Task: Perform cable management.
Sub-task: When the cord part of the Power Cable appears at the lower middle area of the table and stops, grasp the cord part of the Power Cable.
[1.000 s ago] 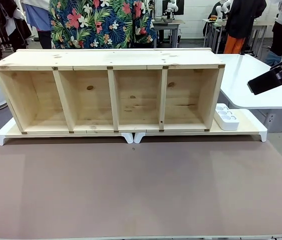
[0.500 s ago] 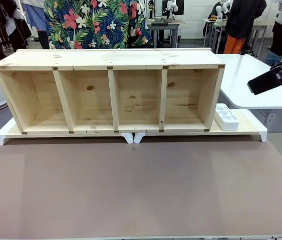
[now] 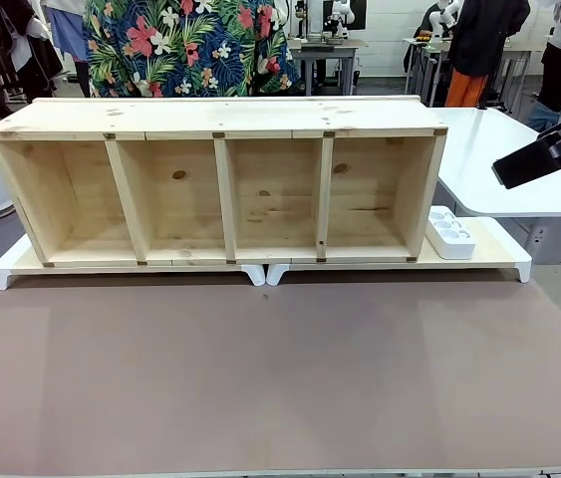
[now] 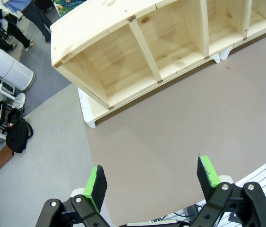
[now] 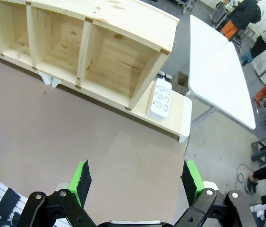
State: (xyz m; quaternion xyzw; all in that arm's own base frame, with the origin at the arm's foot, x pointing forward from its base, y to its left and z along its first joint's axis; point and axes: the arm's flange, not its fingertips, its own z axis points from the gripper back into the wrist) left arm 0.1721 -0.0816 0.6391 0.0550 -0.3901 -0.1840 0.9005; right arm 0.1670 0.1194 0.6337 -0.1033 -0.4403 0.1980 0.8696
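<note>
1. Front view: a wooden shelf [image 3: 220,179] with four compartments open toward the camera takes up the upper half of the frame. It stands on a low white riser [image 3: 499,257] at the far edge of the brown counter [image 3: 280,378].
2. A white power strip [image 3: 450,233] lies on the riser, just beside the shelf's right end. A person in a flowered shirt [image 3: 190,45] stands behind the shelf at top centre. A white table [image 3: 519,169] sits at the right, and a black bar-like part [image 3: 549,154] juts in from the right edge, too cropped to say what it is.
3. Left wrist view: the left pincer [image 4: 151,177] rises from the bottom edge, its green pads spread wide with nothing between them. It is above the counter's near edge. The shelf runs along the top of the frame, tilted. On the grey floor at the left are a white cylinder [image 4: 11,71] and a black bag [image 4: 17,137].
4. Right wrist view: the right pincer [image 5: 136,177] is also spread wide and holds nothing, with bare counter behind the pads. The shelf fills the upper left, the strip lies just right of its end on the riser, and the white table is at the upper right.
5. I cannot tell where the cable lies.
</note>
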